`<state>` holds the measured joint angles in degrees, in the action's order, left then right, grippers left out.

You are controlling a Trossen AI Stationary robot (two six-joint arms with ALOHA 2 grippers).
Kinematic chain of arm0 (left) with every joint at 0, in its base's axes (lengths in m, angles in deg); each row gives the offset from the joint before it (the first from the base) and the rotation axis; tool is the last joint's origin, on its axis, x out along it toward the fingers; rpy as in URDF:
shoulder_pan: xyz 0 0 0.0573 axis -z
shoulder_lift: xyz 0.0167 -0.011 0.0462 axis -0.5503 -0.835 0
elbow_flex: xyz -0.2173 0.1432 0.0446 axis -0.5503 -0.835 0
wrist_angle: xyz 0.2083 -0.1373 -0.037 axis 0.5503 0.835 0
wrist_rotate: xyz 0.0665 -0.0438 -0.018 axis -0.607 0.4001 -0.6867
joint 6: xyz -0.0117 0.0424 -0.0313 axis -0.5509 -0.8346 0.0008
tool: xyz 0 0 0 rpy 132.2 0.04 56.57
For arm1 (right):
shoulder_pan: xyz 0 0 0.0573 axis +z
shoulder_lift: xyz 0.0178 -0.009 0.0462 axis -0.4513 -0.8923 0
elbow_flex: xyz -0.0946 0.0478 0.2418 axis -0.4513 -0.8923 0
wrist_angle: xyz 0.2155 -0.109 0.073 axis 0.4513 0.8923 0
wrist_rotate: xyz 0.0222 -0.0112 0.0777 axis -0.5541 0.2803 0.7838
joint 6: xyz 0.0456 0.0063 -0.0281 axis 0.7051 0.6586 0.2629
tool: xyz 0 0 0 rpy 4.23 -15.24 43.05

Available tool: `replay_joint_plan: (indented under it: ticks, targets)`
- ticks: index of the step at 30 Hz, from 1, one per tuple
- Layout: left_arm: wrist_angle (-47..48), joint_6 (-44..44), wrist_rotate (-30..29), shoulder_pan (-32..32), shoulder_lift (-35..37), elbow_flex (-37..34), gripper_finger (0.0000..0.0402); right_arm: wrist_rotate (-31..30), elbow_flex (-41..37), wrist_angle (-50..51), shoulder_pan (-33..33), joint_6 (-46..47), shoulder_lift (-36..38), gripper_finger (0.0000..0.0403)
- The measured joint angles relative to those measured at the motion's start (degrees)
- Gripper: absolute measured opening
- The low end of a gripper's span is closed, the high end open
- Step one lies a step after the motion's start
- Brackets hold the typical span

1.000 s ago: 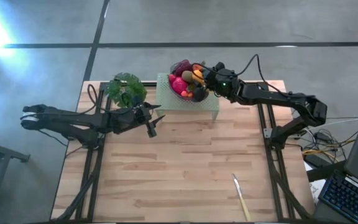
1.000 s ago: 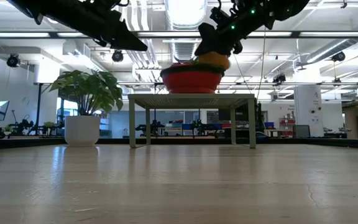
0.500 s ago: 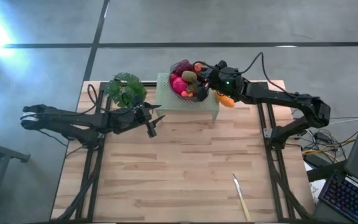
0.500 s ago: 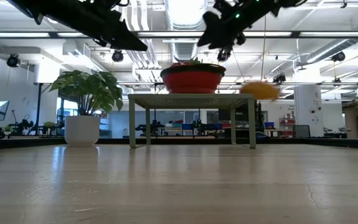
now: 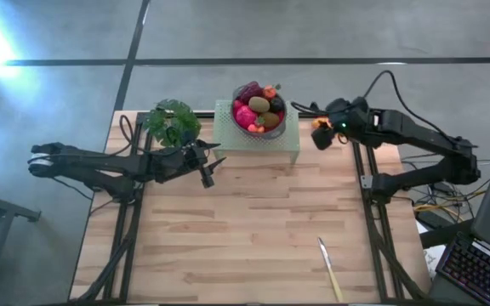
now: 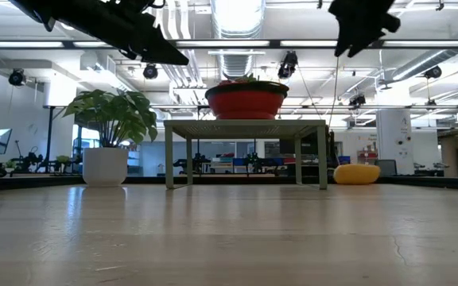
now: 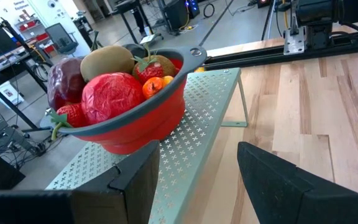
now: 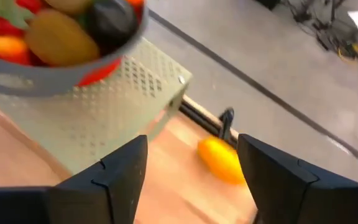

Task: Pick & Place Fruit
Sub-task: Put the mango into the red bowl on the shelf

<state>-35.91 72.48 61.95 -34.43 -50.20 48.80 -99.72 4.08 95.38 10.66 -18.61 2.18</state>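
1. Standing at the far edge of the wooden table (image 5: 253,229), the perforated green stand (image 5: 258,140) serves as landmark; every place below is told against it.
2. The left arm waits just in front of the stand's left end, its left gripper (image 5: 207,166) part open and holding nothing, exactly as it was a second ago.
3. The right gripper (image 5: 328,119) hangs above the table off the stand's right end, fingers (image 8: 114,177) apart and empty. A second ago it was over the bowl, on the orange fruit.
4. The leafy potted plant (image 5: 173,121) sits just left of the stand, untouched.
5. The red bowl (image 6: 245,102) rests on top of the stand, still heaped with fruit (image 5: 259,108): red, brown and dark pieces.
6. The orange oval fruit (image 5: 320,136) lies on the table just right of the stand, apart from the gripper. It was in the bowl a second ago and falling half a second ago.
7. The pale utensil (image 5: 330,268) lies well in front of the stand, unmoved.
8. Judging from this, one piece is still to be placed and little of the task remains, since the other pieces are already in the bowl.
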Motion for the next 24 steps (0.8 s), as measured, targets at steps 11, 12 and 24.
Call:
replay_joint_plan:
  ticks: [11,12,24]
  targets:
    - [0.0,0.0,0.0,0.0,0.0,0.0,0.0222,1.0,-7.3,1.3,-12.2,3.8,-0.2,0.0245]
    - [0.0,0.0,0.0,0.0,0.0,0.0,0.0222,1.5,-7.5,1.7,-14.1,4.1,-1.0,0.0246]
    - [0.0,0.0,0.0,0.0,0.0,0.0,0.0222,14.8,-8.1,0.6,-32.7,11.8,-11.8,0.0232]
